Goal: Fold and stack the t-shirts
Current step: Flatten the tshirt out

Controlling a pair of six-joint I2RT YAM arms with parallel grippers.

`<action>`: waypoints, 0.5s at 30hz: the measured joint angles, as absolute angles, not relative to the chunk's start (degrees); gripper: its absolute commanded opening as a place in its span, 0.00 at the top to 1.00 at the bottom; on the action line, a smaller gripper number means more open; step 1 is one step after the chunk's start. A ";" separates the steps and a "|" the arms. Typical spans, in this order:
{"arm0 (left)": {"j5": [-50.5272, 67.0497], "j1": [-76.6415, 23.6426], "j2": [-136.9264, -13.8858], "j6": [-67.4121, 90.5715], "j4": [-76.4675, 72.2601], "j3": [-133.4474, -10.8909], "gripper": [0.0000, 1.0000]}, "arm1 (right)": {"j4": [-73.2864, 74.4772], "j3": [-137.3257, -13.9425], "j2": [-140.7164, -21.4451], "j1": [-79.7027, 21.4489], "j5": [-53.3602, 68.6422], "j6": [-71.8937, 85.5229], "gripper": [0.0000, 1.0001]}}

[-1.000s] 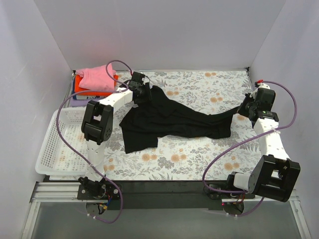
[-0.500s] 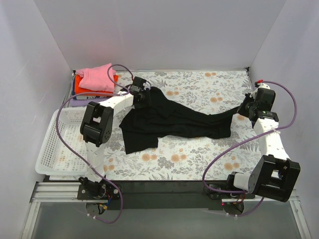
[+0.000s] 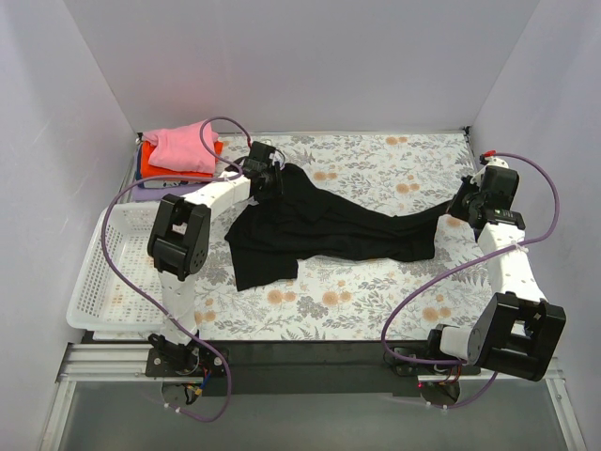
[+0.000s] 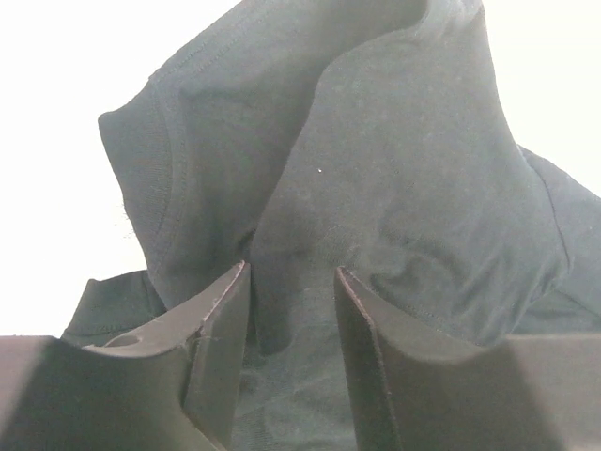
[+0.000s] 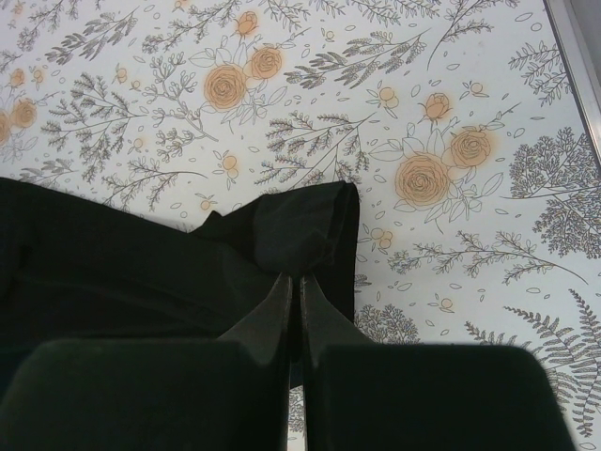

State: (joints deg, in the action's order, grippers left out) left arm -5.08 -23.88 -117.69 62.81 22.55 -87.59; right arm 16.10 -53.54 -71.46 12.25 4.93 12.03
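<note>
The black t-shirt (image 3: 329,230) lies stretched across the flowered tablecloth, bunched lengthwise. My left gripper (image 3: 271,178) is at its far left end; in the left wrist view its jaws (image 4: 291,282) stand apart with a fold of the black cloth (image 4: 404,188) between and under them. My right gripper (image 3: 463,205) is at the shirt's right end, and in the right wrist view it (image 5: 293,279) is shut on a pinched corner of the black cloth (image 5: 300,235). A folded pink t-shirt (image 3: 183,144) tops an orange one (image 3: 178,169) at the back left.
A white mesh basket (image 3: 94,282) stands at the left edge. The folded stack rests on thin blue and lilac cloth (image 3: 150,185) by the back left corner. White walls close in the back and sides. Purple cables loop from both arms.
My left gripper has shifted slightly back and to the left at the shirt's end. The right gripper and the shirt have hardly moved.
</note>
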 measured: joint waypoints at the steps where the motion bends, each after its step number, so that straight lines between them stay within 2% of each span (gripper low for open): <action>1: -5.13 -23.90 -117.69 62.76 22.55 -87.59 0.62 | 16.10 -53.54 -71.46 12.25 4.93 12.03 0.99; 11: -5.39 -24.91 -117.69 62.67 22.46 -87.59 0.70 | 16.10 -53.54 -71.46 12.25 4.97 12.01 0.99; 13: -5.61 -24.95 -117.69 62.61 22.46 -87.59 0.78 | 16.10 -53.54 -71.46 12.25 4.99 12.01 0.99; 15: -6.09 -24.99 -117.69 62.46 22.52 -87.59 0.81 | 16.10 -53.54 -71.46 12.25 5.02 11.99 0.99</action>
State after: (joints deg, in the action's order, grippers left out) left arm -6.09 -24.99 -117.69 62.46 22.52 -87.59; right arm 16.10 -53.54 -71.46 12.25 5.02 11.99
